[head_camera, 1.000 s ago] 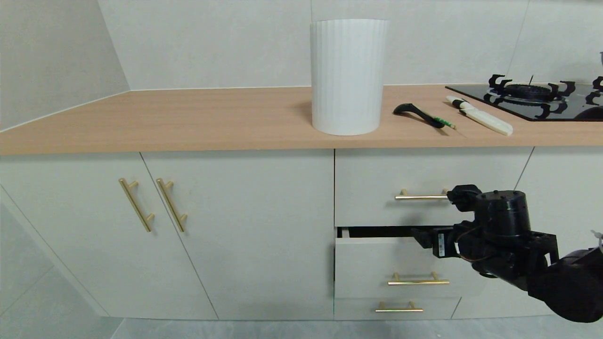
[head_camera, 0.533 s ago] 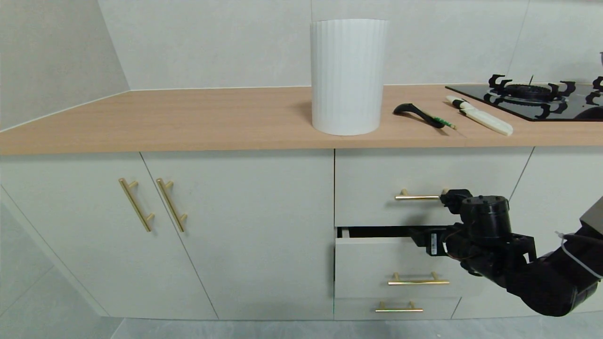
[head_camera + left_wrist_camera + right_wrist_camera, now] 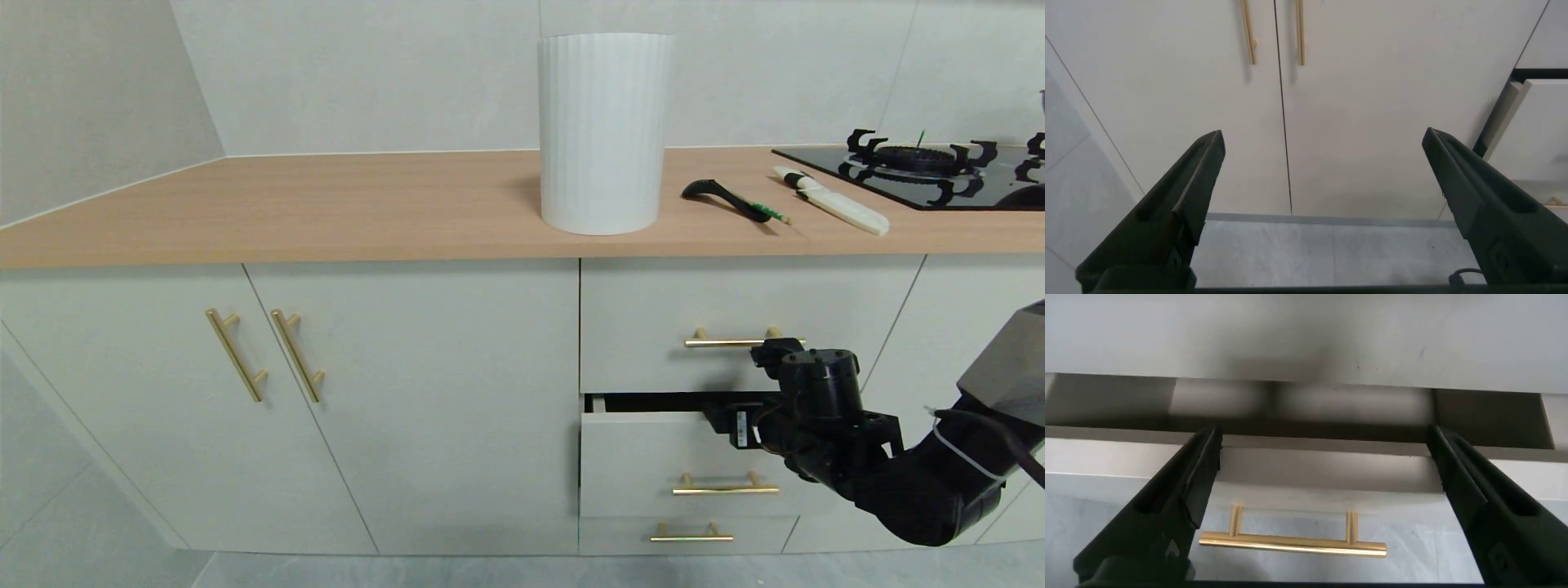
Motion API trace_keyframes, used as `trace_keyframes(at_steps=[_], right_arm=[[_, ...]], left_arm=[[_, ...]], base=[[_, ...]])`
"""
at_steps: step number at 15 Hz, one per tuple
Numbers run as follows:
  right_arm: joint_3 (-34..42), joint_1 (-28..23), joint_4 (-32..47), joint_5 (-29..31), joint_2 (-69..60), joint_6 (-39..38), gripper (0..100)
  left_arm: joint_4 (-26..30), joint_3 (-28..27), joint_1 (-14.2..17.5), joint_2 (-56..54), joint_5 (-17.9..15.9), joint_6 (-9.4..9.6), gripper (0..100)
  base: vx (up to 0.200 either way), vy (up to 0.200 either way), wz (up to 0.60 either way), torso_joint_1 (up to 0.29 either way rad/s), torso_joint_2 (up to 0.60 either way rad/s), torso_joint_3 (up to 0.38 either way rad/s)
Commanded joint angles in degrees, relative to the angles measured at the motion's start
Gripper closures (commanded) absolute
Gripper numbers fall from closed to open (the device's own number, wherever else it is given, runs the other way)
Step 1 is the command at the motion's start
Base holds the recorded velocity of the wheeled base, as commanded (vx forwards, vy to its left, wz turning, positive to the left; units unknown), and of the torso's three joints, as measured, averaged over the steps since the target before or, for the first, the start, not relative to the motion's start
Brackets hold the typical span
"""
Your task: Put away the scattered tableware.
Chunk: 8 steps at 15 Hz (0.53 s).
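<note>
Right gripper [image 3: 1323, 441], jaws released, is hovering at the ajar drawer [image 3: 645, 457], left gripper [image 3: 1321, 143] also released, while ladle [image 3: 727, 198] and knife [image 3: 833, 202] are lying near the counter [image 3: 326, 204] front edge; drawer opening seems in hand, needing an outward pull.

1 canister [image 3: 604, 131]. R of it: 1 ladle [image 3: 718, 194], 1 knife [image 3: 837, 204], 1 hob [image 3: 898, 186]. Below canister, to R: 3 drawers [image 3: 637, 327] [image 3: 637, 465] [image 3: 612, 537], ea w/ 1 handle [image 3: 731, 342] [image 3: 725, 488] [image 3: 691, 536]. Below canister, to L: 2 doors [image 3: 122, 408] [image 3: 449, 392], 1 handle ea. Handles: 5 total, all gold.
</note>
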State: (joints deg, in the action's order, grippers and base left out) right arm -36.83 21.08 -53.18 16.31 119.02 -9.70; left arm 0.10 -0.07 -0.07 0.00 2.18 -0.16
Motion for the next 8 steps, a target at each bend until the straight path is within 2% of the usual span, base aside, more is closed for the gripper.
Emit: trace_keyframes(at_steps=[1, 8], right_arm=[[0.27, 0.02, 0.53, -0.05, 0.08, -0.05, 0], [0.97, 0.19, 1.14, -0.05, -0.28, 0.21, 0]], left_arm=[[-0.01, -0.01, -0.01, 0.09, 0.02, -0.02, 0], [-0.01, -0.01, -0.01, 0.09, 0.02, -0.02, 0]], base=[[0.000, 0.000, 0.00, 0.000, 0.00, 0.000], [0.000, 0.000, 0.00, 0.000, 0.00, 0.000]])
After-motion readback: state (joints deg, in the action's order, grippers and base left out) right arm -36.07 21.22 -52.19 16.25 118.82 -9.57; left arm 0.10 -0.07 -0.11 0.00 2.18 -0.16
